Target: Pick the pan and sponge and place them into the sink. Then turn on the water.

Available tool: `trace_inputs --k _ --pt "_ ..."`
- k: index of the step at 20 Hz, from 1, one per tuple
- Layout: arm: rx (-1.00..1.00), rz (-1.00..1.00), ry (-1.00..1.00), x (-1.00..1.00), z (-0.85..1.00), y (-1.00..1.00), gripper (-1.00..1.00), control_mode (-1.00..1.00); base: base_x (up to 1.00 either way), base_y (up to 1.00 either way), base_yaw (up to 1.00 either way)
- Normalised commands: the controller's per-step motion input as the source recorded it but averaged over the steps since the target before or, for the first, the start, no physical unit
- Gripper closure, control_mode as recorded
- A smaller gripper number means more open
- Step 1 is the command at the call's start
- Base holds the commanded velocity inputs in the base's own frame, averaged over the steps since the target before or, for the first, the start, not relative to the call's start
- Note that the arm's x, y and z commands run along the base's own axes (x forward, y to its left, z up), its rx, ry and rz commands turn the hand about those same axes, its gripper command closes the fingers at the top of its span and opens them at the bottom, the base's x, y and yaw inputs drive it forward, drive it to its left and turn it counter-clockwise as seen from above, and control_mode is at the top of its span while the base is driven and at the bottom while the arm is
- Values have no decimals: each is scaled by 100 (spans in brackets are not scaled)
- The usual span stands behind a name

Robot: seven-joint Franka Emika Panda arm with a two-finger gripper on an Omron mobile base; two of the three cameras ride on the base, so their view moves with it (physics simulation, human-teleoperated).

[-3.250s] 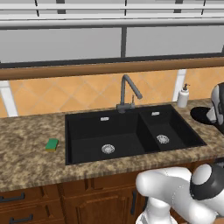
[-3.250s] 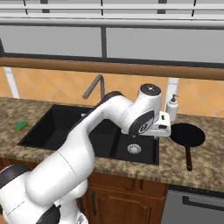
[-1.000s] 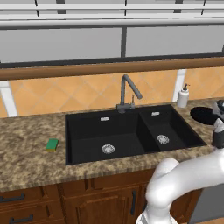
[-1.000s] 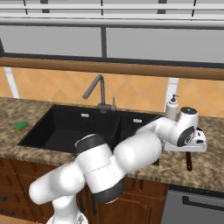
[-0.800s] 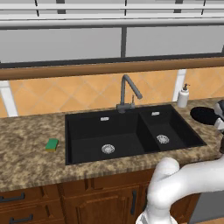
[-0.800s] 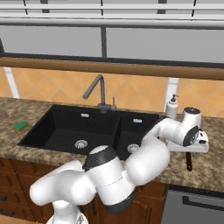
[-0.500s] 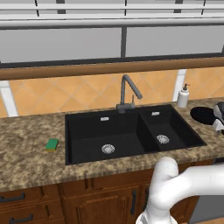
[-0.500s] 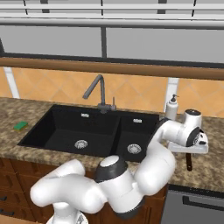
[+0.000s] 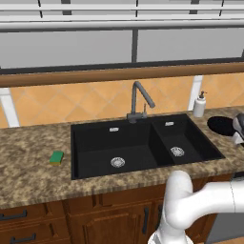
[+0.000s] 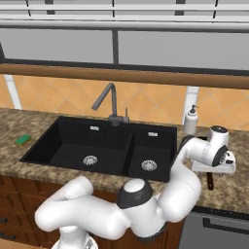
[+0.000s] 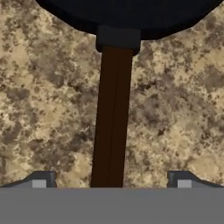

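Hand view: end effector (image 11: 111,180) spread wide astride pan (image 11: 113,109) handle, granite counter (image 11: 48,109) beneath.

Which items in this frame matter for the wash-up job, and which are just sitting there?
Job: pan with handle between the open gripper fingers; sponge left of sink; sink; faucet.
Bystanders: soap dispenser; counter; cabinet drawers.

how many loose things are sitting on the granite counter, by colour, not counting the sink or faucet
Black: 1, the round black frying pan with a long dark brown handle
Green: 1, the small rectangular green-topped sponge
White: 1, the white soap dispenser bottle
Total: 3
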Motion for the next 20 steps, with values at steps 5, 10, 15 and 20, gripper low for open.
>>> trace_inputs --k 5,10,15,20 --pt "0 0 3 21 -44 -4 -100 -100 0 0 0" --pt "0 0 1 3 -48 0 100 -100 0 0 0" --pt "0 0 0 0 -49 0 100 -100 0 0 0" --pt "0 0 0 -6 -37 0 100 -100 0 0 0"
